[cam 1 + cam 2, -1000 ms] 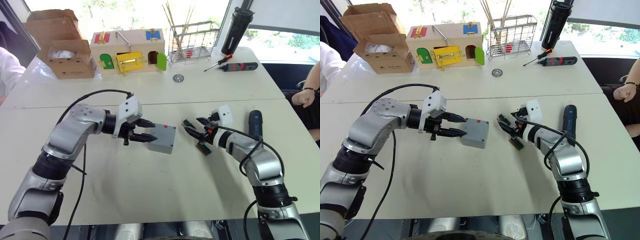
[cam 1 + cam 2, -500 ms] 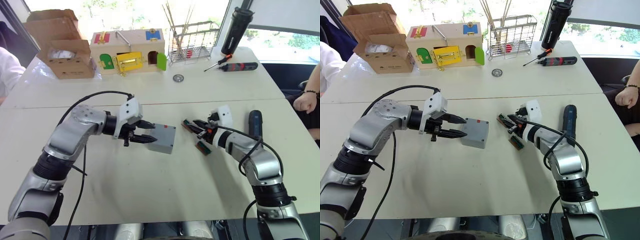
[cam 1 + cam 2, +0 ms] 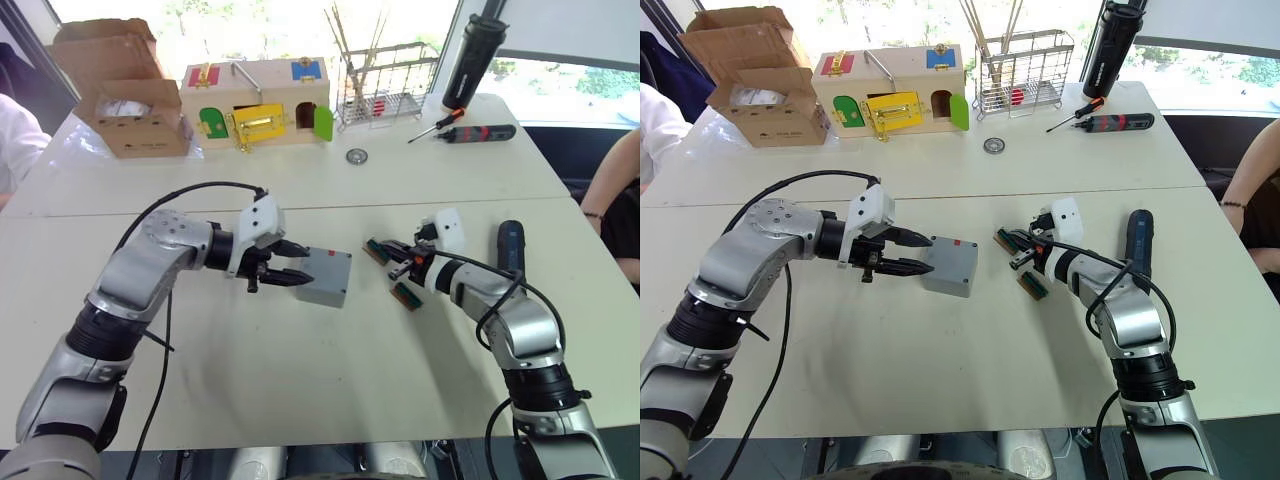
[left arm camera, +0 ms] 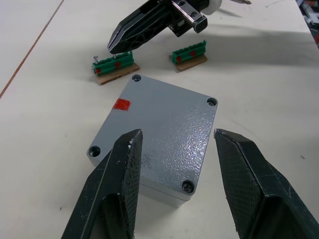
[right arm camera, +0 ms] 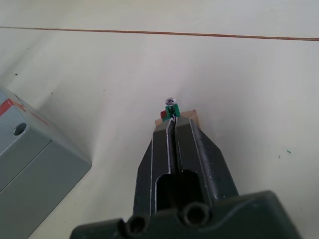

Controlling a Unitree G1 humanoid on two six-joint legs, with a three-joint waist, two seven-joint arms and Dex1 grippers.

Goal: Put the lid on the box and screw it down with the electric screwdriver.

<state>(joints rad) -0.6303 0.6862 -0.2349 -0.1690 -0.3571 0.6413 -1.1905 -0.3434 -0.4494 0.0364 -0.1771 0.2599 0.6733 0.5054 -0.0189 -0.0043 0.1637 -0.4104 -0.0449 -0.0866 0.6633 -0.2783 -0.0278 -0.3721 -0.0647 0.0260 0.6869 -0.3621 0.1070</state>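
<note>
The grey box (image 3: 322,291) stands mid-table with the lid (image 4: 164,124) lying flat on it, a red mark near one corner and screw holes at the corners. My left gripper (image 3: 305,267) is open, its fingers straddling the box's near end without touching it. My right gripper (image 5: 172,123) is shut, its tips down on a green screw holder (image 4: 112,64) that carries an upright screw (image 5: 171,101); whether a screw is pinched I cannot tell. The dark blue electric screwdriver (image 3: 511,245) lies on the table just right of my right arm.
A second green holder (image 3: 407,296) lies near the first. At the back stand a cardboard carton (image 3: 125,95), a wooden latch box (image 3: 255,100), a wire rack (image 3: 385,85), a black bottle (image 3: 470,60) and a black-and-red tool (image 3: 480,132). A person's arm (image 3: 610,190) is at right.
My right gripper's fingers have closed from wide open to shut at the green holder. The left arm and box have not moved. The person's arm at the right has shifted.
</note>
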